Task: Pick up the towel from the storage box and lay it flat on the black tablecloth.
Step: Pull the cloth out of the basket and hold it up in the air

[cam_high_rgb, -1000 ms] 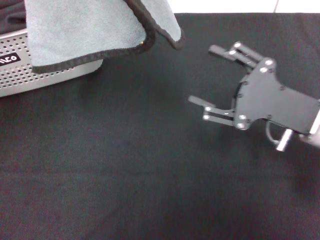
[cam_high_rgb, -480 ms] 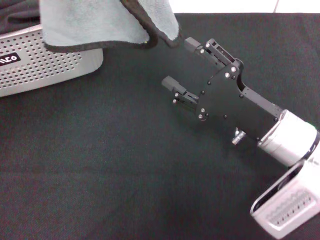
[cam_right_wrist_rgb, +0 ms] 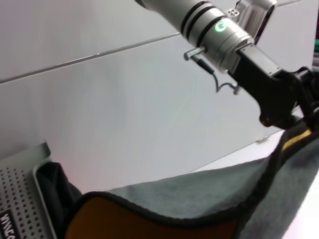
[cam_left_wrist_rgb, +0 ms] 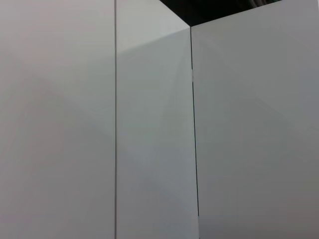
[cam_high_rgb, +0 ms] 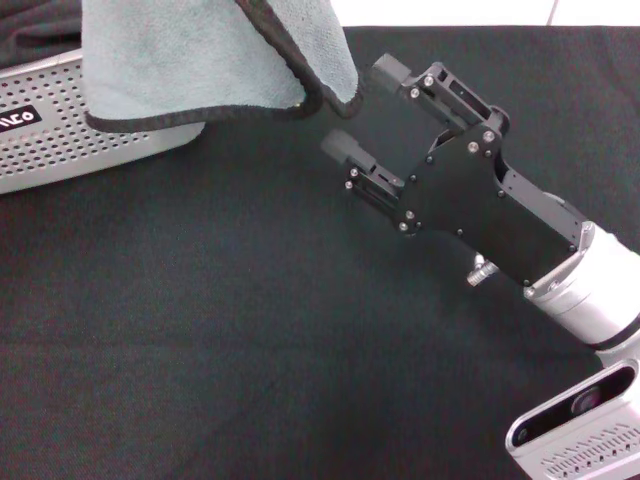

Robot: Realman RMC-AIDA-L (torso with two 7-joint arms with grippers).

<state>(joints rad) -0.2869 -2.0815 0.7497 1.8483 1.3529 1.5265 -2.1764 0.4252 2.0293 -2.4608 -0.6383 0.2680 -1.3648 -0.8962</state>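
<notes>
The towel [cam_high_rgb: 190, 50] hangs from above the head view's top edge, grey face toward me, dark edging along its lower hem, over the storage box [cam_high_rgb: 70, 135] and the black tablecloth [cam_high_rgb: 250, 330]. My right gripper [cam_high_rgb: 362, 110] is open, its fingers just right of the towel's lower right corner, one finger [cam_high_rgb: 385, 70] close to the hem. In the right wrist view the left gripper [cam_right_wrist_rgb: 306, 107] is shut on the towel's raised corner; the towel [cam_right_wrist_rgb: 224, 191] shows grey above and orange below. The box [cam_right_wrist_rgb: 22, 199] also shows there.
The box carries a black label with white letters [cam_high_rgb: 15, 118] and stands at the far left. The right arm's silver wrist [cam_high_rgb: 590, 285] reaches in from the lower right. The left wrist view shows only white wall panels [cam_left_wrist_rgb: 149, 124].
My right gripper has moved left and away from me, from the right side of the cloth to the towel's hanging corner. The towel has shifted slightly right.
</notes>
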